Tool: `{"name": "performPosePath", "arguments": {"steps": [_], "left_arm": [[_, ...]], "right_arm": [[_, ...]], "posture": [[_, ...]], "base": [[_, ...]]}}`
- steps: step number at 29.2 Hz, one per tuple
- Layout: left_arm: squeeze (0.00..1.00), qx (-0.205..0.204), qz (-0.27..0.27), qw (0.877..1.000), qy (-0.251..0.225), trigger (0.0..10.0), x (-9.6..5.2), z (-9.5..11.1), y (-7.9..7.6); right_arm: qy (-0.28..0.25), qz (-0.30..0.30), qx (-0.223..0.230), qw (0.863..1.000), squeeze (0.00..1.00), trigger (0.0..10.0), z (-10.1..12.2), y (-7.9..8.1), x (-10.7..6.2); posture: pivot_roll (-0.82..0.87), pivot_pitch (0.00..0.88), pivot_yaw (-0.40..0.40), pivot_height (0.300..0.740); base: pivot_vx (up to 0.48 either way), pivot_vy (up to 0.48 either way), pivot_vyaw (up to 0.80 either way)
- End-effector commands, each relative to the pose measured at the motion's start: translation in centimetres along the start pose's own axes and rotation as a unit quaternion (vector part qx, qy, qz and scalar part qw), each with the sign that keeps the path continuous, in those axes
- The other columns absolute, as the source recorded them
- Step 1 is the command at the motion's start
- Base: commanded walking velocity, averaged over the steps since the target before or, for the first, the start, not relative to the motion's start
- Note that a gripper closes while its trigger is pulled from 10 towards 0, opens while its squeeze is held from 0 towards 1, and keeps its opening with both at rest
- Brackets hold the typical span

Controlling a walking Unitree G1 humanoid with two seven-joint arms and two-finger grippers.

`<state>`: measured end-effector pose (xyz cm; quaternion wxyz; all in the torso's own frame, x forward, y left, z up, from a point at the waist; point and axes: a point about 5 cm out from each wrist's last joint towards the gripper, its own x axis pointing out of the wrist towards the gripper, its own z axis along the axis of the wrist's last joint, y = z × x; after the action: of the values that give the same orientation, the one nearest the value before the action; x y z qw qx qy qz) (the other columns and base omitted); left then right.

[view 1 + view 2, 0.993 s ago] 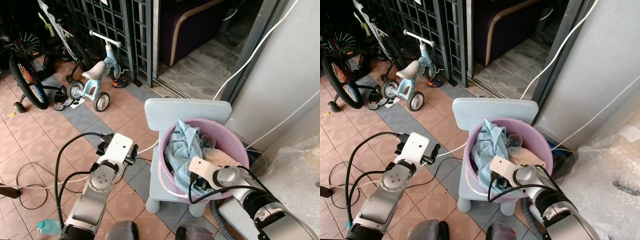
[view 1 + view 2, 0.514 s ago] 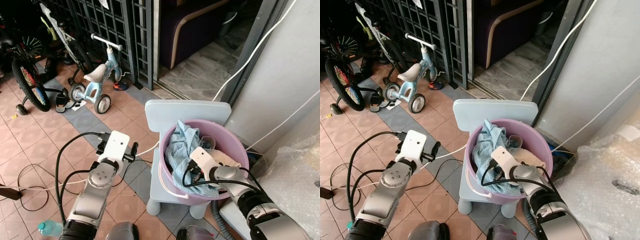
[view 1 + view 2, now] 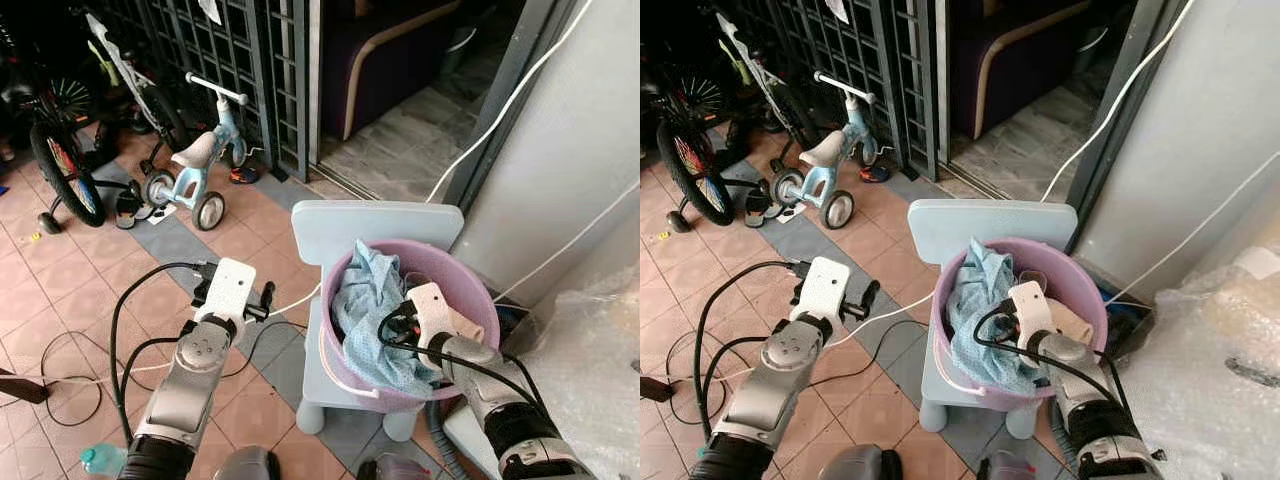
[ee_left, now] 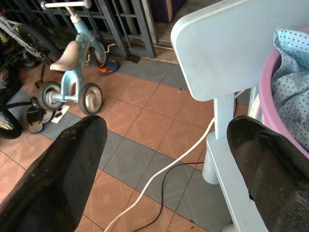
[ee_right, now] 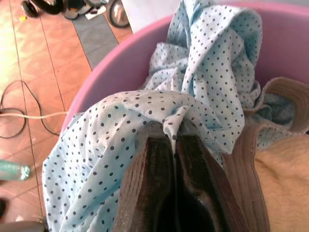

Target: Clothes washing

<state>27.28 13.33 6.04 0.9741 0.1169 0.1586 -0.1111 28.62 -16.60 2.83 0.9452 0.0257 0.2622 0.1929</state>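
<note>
A pink plastic basin sits on the seat of a small pale blue child's chair, hard against the chair's backrest, on a tiled floor. Heaped in the basin is a light blue garment with dark polka dots; the thin, crumpled cloth rises in a peak near the backrest side and drapes over the basin's front rim. Beside it, toward the basin's right side, lies a beige cloth with a ribbed brownish edge. The right gripper is down inside the basin, its two black fingers pressed together on a pinched fold of the polka-dot garment, which bunches up between the tips. The left gripper hangs over the floor just left of the chair, its fingers spread wide apart and holding nothing. A white cable and a thinner black cable run across the tiles beneath it. Farther back, a light blue balance bike stands before a dark metal grille.
</note>
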Motion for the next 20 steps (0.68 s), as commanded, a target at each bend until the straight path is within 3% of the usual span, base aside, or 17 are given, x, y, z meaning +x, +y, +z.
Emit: {"name": "performPosePath", "arguments": {"steps": [1,2,6,7,9,10,11,13,17,20], "left_arm": [[0.00,-0.021,0.000,1.000,0.004,10.0,-0.4,-0.3,0.6],[0.00,-0.021,0.002,1.000,0.006,10.0,-0.6,-0.6,0.6],[0.00,-0.024,0.001,1.000,-0.006,10.0,-0.7,-0.5,0.5],[0.00,-0.023,0.010,1.000,-0.011,10.0,-0.7,-0.4,0.5],[0.00,-0.023,0.019,0.999,-0.015,10.0,-0.7,-0.3,0.6],[0.00,-0.026,0.027,0.999,-0.023,10.0,-0.8,-0.2,0.7],[0.00,-0.032,0.041,0.998,-0.031,10.0,-1.0,-0.2,0.9],[0.00,-0.036,0.047,0.998,-0.032,10.0,-1.1,-0.2,0.9],[0.00,-0.035,0.052,0.997,-0.036,10.0,-1.3,-0.2,1.2],[0.00,-0.032,0.027,0.998,-0.038,10.0,-1.1,0.1,0.7]], "right_arm": [[-0.033,0.015,0.015,0.999,0.00,0.0,1.2,0.4,-0.6],[-0.069,0.033,-0.010,0.997,0.00,0.0,2.1,1.0,-1.8],[-0.112,0.029,0.002,0.993,0.00,0.0,2.2,1.5,-3.7],[-0.120,0.018,-0.001,0.993,0.00,8.1,2.1,1.5,-4.1],[-0.125,0.004,-0.001,0.992,0.00,8.1,1.9,1.5,-4.3],[-0.133,-0.022,0.015,0.991,0.00,10.0,1.7,1.5,-4.5],[-0.148,-0.068,0.050,0.985,0.00,10.0,1.5,1.9,-4.6],[-0.159,-0.103,0.067,0.979,0.00,10.0,1.8,2.3,-4.5],[-0.178,-0.161,0.041,0.970,0.00,10.0,2.7,2.8,-4.5],[-0.218,-0.196,0.061,0.954,0.00,10.0,4.3,2.8,-4.3]], "posture": [[-0.05,0.000,0.085,0.740],[-0.06,0.000,0.093,0.740],[-0.06,0.000,0.085,0.740],[-0.06,0.000,0.074,0.740],[-0.06,0.000,0.072,0.740],[-0.06,0.000,0.061,0.740],[-0.05,0.000,0.053,0.740],[-0.05,0.000,0.053,0.740],[-0.05,0.000,0.058,0.740],[-0.06,0.000,0.064,0.740]], "base": [[0.000,0.000,0.00],[0.000,0.000,0.00],[0.000,0.000,0.00],[0.000,0.000,0.00],[0.000,0.000,0.00],[0.000,0.000,0.00],[0.000,0.000,0.00],[0.000,0.000,0.00],[0.000,0.000,0.00],[0.000,0.000,0.00]]}}
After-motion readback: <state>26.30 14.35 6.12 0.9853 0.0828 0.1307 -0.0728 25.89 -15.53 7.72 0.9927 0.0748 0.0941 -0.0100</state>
